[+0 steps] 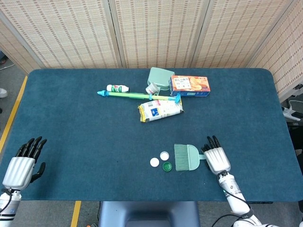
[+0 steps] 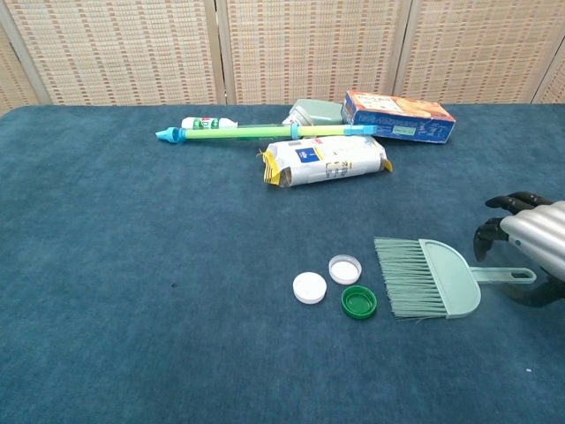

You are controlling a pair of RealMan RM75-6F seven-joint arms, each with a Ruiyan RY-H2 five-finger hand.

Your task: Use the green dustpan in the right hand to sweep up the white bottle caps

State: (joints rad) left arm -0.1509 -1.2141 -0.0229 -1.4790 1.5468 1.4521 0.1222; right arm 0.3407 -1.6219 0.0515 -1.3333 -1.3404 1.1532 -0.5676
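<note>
A pale green hand brush with a dustpan-shaped body (image 1: 188, 157) (image 2: 434, 277) lies flat on the blue table, bristles pointing left, handle (image 2: 508, 275) pointing right. Two white bottle caps (image 1: 155, 162) (image 1: 164, 155) (image 2: 310, 287) (image 2: 344, 268) lie just left of the bristles. A green cap (image 1: 167, 166) (image 2: 358, 302) sits beside them. My right hand (image 1: 216, 158) (image 2: 532, 243) is down at the handle's end with fingers apart, holding nothing. My left hand (image 1: 22, 165) stays at the table's near left corner, fingers extended, empty.
At the back of the table lie a green and blue stick (image 1: 137, 96), a small white bottle (image 1: 117, 88), a snack bag (image 1: 160, 109), an orange box (image 1: 189, 86) and a green container (image 1: 160, 77). Woven screens stand behind.
</note>
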